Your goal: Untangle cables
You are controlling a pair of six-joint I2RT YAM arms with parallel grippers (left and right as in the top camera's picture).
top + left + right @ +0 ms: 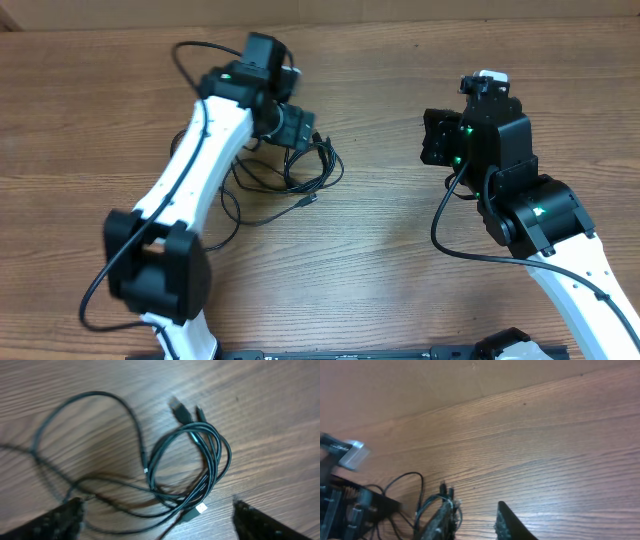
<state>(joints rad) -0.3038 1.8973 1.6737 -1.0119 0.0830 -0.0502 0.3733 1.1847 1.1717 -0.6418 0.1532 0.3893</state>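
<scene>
Left pincer (pixel 157 517) over tangled cables (pixel 216 455), wood-grain table (pixel 280 420)

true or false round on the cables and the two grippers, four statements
1. The left gripper hangs open above the cables. True.
2. The cables lie straight and apart from one another. False: they loop over one another in one bundle.
3. The right gripper is shut on a cable. False: its jaws stand apart with bare table between them, and it holds nothing.
4. The cables lie nearer the left gripper than the right gripper. True.
</scene>
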